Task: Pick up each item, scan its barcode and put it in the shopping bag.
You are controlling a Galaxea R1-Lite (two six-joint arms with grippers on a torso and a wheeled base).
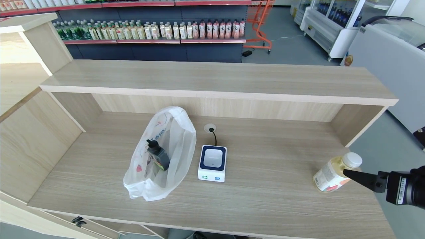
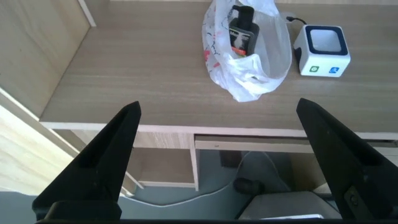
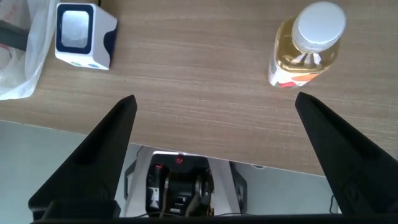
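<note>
The item waiting its turn is a yellow bottle (image 1: pixel 335 172): clear plastic, pale yellow liquid, white cap, a label with some red on it. It's standing upright near the right edge of the tabletop (image 1: pixel 265 196), well apart from everything else. The right gripper (image 3: pixel 216 98) is hanging just beside it at the front right corner, jaws spread wide and holding nothing, with one black finger pointing at the bottle's shoulder in the head view.

The shopping bag (image 1: pixel 166 156) is slumping left of the middle of the tabletop. It's thin whitish plastic with red and blue print, mouth gaping open, and a dark bottle (image 1: pixel 158 155) with a black cap is leaning inside it. The scanner (image 1: pixel 212 162), a white box with a dark blue frame around its top window, is sitting just beside the bag on its right. Its black cable (image 1: pixel 214 136) is running back into a round hole in the tabletop.

The left gripper (image 2: pixel 219 104) is hovering off the front edge, jaws also wide apart and empty, facing the bag
</note>
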